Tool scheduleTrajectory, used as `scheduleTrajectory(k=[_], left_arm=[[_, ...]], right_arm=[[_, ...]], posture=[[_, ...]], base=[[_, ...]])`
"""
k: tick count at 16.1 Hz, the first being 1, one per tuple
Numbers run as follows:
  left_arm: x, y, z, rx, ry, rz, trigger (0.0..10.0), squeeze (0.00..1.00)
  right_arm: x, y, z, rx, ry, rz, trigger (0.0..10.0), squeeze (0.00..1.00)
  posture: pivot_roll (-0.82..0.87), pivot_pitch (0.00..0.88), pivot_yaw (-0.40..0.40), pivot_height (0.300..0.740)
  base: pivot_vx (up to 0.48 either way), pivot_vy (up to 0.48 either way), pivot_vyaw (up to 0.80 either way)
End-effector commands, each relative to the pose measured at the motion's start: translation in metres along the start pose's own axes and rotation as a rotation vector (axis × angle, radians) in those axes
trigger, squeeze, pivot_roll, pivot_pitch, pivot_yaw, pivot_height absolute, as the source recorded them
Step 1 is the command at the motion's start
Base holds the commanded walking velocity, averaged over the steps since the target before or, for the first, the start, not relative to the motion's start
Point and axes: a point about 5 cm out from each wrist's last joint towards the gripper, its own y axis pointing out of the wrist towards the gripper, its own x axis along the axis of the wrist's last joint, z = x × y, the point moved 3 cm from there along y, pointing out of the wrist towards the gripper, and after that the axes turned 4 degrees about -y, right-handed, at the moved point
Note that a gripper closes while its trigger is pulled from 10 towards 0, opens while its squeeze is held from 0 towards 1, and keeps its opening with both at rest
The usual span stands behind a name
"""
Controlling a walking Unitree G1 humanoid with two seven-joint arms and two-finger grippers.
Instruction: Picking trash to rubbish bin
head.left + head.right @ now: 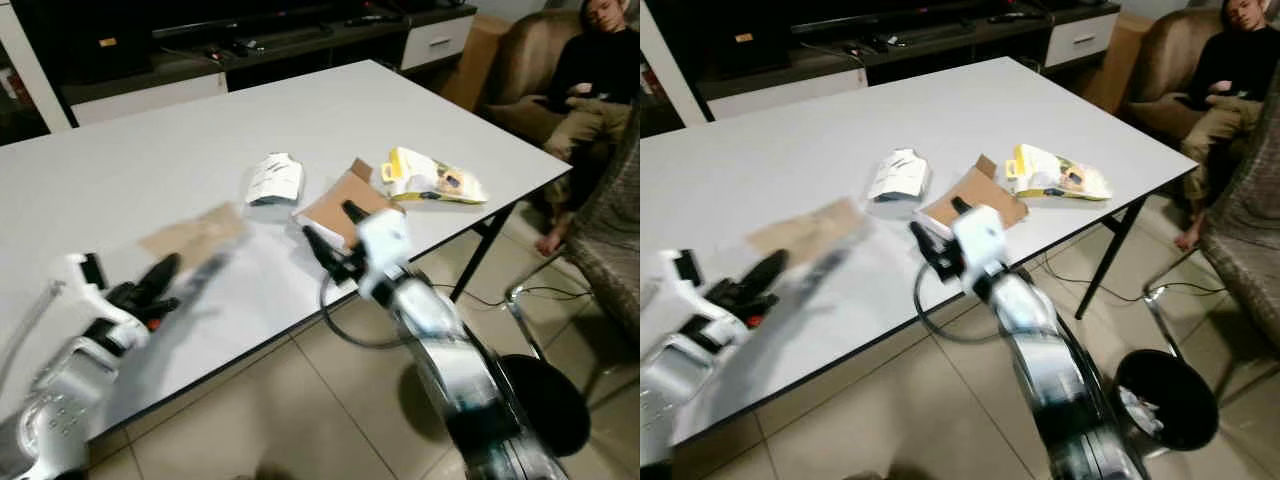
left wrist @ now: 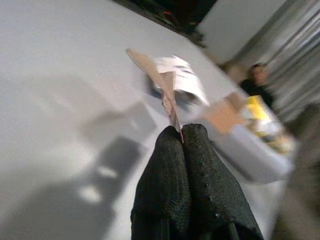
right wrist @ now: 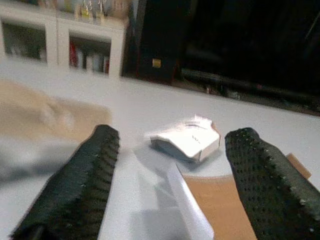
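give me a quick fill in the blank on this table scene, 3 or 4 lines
1. The left tool is shut on a thin piece of ____ cardboard.
2. The right tool is ____ above the table.
3. The yellow packet lies nearest the table's ____ edge.
4. The black rubbish bin stands on the ____.

Missing words: brown; open; right; floor

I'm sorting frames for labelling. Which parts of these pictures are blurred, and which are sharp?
Left eye view: the right gripper and its arm are smeared, and the brown paper near the left gripper is soft; the white packet reads clearly. Left wrist view: background streaked, fingers sharper. Right wrist view: mildly soft throughout.
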Motion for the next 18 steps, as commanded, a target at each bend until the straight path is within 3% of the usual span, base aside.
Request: scheduleTrajectory(k=[1,4,6,7,10,14,15,16,17,18], left_arm=[[0.017,-0.003,-0.006,0.035,0.145,-0.032,0.0,0.00],[0.025,-0.007,-0.013,0.048,0.274,-0.008,0.0,0.00],[0.029,-0.011,-0.022,0.028,0.311,0.001,0.0,0.00],[0.029,-0.014,-0.027,0.013,0.324,0.021,0.0,0.00],[0.030,-0.020,-0.032,-0.001,0.333,0.039,0.0,0.00],[0.032,-0.029,-0.033,0.006,0.348,0.069,0.0,0.00],[0.034,-0.031,-0.034,0.004,0.352,0.081,0.0,0.00],[0.034,-0.032,-0.034,0.002,0.356,0.086,0.0,0.00],[0.035,-0.032,-0.035,-0.002,0.355,0.090,0.0,0.00],[0.035,-0.035,-0.036,-0.008,0.358,0.103,0.0,0.00]], right_arm=[[-0.008,0.007,-0.006,-0.004,-0.021,0.029,10.0,1.00],[-0.010,0.024,-0.019,-0.032,-0.017,0.055,10.0,1.00],[-0.015,0.033,-0.024,-0.054,0.031,0.120,10.0,1.00],[-0.023,0.037,-0.023,-0.050,0.033,0.194,10.0,0.00],[-0.030,0.040,-0.021,-0.054,0.031,0.253,10.0,0.00],[-0.037,0.041,-0.017,-0.085,0.140,0.289,10.0,0.00],[-0.036,0.042,-0.019,-0.099,0.132,0.288,7.1,0.00],[-0.035,0.043,-0.019,-0.103,0.131,0.286,7.1,0.00],[-0.034,0.043,-0.020,-0.108,0.133,0.286,0.8,0.00],[-0.035,0.044,-0.021,-0.117,0.133,0.297,0.0,0.00]], posture=[[0.12,0.000,-0.028,0.740],[0.14,0.014,-0.031,0.740],[0.17,0.038,-0.032,0.740],[0.18,0.053,-0.031,0.740],[0.20,0.084,-0.030,0.740],[0.24,0.119,-0.012,0.740],[0.25,0.131,-0.008,0.740],[0.25,0.131,-0.008,0.740],[0.25,0.142,-0.005,0.740],[0.26,0.153,0.000,0.740]], base=[[0.000,0.000,0.00],[0.000,0.000,0.00],[0.000,0.000,0.00],[0.000,0.000,0.00],[0.000,0.000,0.00],[0.000,0.000,0.00],[0.000,0.000,0.00],[0.000,0.000,0.00],[0.000,0.000,0.00],[0.000,0.000,0.00]])
